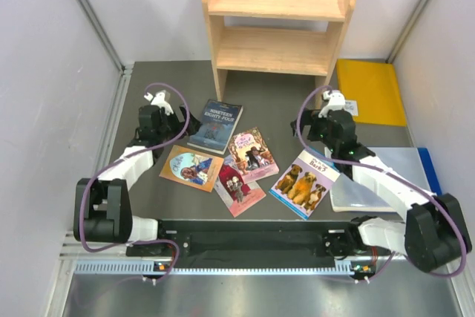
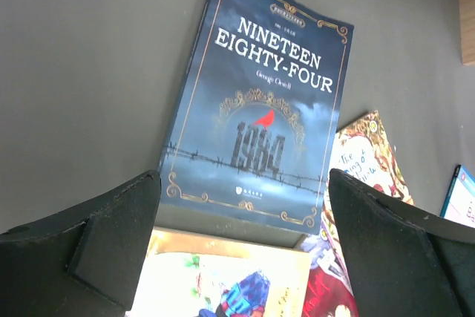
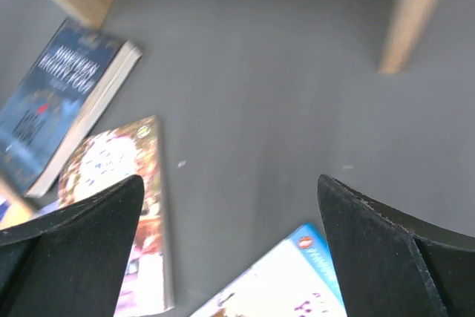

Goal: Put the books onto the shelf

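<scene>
The pale wooden shelf (image 1: 278, 20) stands at the back middle, both tiers bare. Five books lie flat in front of it: dark blue "Nineteen Eighty-Four" (image 1: 215, 125) (image 2: 260, 94) (image 3: 52, 102), an orange one (image 1: 191, 168) (image 2: 223, 272), a pink one (image 1: 252, 152) (image 3: 111, 176), a red one (image 1: 239, 185), and one with dogs (image 1: 304, 183) (image 3: 282, 287). My left gripper (image 1: 157, 133) (image 2: 243, 183) hangs open left of the books, above the orange book's edge. On the other side my right gripper (image 1: 326, 139) (image 3: 230, 183) is open above the mat by the dog book's far corner. Neither holds anything.
A yellow folder (image 1: 369, 90) lies to the right of the shelf. A clear plastic sheet (image 1: 378, 176) rests under my right arm, with a blue edge (image 1: 427, 165) beside it. White walls close in both sides. The shelf's legs (image 3: 412, 12) stand on the dark mat.
</scene>
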